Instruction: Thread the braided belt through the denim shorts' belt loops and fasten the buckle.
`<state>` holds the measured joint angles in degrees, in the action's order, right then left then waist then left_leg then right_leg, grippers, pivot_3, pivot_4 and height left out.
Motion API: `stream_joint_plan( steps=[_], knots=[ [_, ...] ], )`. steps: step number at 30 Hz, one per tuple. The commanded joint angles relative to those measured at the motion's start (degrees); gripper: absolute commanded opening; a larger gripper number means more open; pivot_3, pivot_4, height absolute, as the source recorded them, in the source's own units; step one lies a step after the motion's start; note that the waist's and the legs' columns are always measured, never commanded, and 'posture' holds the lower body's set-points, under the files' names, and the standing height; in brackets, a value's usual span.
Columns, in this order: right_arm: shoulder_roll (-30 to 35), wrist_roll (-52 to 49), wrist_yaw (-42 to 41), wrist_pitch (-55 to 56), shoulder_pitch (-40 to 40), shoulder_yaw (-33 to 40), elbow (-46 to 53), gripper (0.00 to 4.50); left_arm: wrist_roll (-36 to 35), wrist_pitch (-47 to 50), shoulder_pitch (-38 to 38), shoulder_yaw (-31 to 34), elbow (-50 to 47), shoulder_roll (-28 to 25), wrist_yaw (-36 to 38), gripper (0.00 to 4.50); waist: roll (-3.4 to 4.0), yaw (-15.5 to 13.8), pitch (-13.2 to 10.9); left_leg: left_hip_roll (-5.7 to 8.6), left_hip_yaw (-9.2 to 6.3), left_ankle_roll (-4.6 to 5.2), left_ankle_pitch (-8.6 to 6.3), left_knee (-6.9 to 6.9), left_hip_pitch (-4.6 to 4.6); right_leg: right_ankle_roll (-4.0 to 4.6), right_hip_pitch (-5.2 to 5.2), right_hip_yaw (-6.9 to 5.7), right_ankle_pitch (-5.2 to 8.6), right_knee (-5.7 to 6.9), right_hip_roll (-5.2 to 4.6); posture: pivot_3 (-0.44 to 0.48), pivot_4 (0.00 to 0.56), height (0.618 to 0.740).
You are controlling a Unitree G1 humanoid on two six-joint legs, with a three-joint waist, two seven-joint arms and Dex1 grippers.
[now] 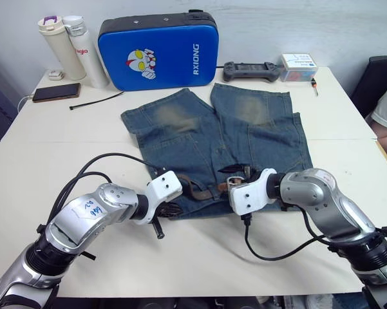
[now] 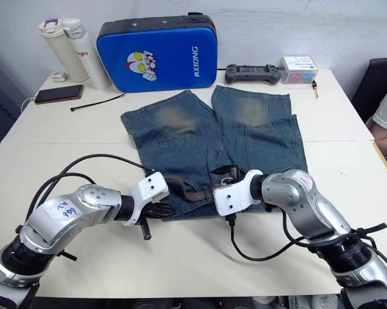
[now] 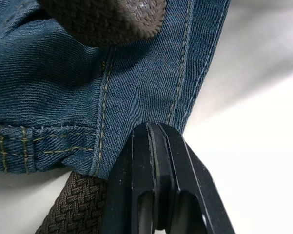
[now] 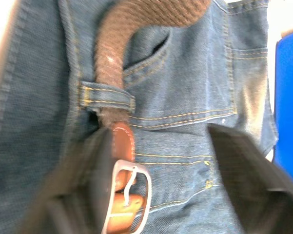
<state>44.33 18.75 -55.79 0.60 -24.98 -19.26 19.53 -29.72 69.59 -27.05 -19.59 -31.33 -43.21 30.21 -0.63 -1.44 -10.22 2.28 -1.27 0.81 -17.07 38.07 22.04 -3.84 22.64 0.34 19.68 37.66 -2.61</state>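
- Braided belt (image 4: 112, 63) runs along the waistband of the denim shorts (image 1: 245, 138), which lie flat on the table (image 1: 348, 116); it passes under one belt loop (image 4: 107, 97).
- Buckle (image 4: 129, 197) lies between my right gripper's (image 4: 161, 161) wide-apart fingers, ungripped, I judge ready for fastening.
- Left gripper (image 3: 156, 146) is pinched closed at the waistband edge, likely to steady the denim; I can't tell whether it grips cloth.

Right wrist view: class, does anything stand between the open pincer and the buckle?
Nothing visible does. The buckle lies on the denim shorts between the right pincer's spread fingers, just past the belt loop the braided belt passes under.
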Motion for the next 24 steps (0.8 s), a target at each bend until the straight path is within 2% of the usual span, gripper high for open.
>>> stream_joint_plan(
  steps=[1, 24],
  knots=[
    [0.0, -0.3, -0.3, -1.6, 0.7, 1.2, 2.5, 3.93, 1.1, 1.7, 1.5, -1.6, 0.0, 0.7, -0.5, 0.00, 0.00, 0.0, 0.0, 0.00, 0.00, 0.00, 0.00, 0.00, 0.00, 0.00, 0.00, 0.00, 0.00, -0.01, 0.00, 0.000, 0.150, 0.740],
    [-6.1, 8.6, 6.3, 1.6, -5.7, -1.8, -6.2, 3.93, 2.1, 3.5, 1.2, -0.9, -0.6, 1.5, -0.5, 0.00, 0.01, 0.1, 0.0, 0.00, -0.01, -0.01, 0.00, 0.00, 0.00, 0.00, 0.01, -0.01, 0.00, 0.00, 0.00, 0.000, 0.150, 0.740]
  ],
)
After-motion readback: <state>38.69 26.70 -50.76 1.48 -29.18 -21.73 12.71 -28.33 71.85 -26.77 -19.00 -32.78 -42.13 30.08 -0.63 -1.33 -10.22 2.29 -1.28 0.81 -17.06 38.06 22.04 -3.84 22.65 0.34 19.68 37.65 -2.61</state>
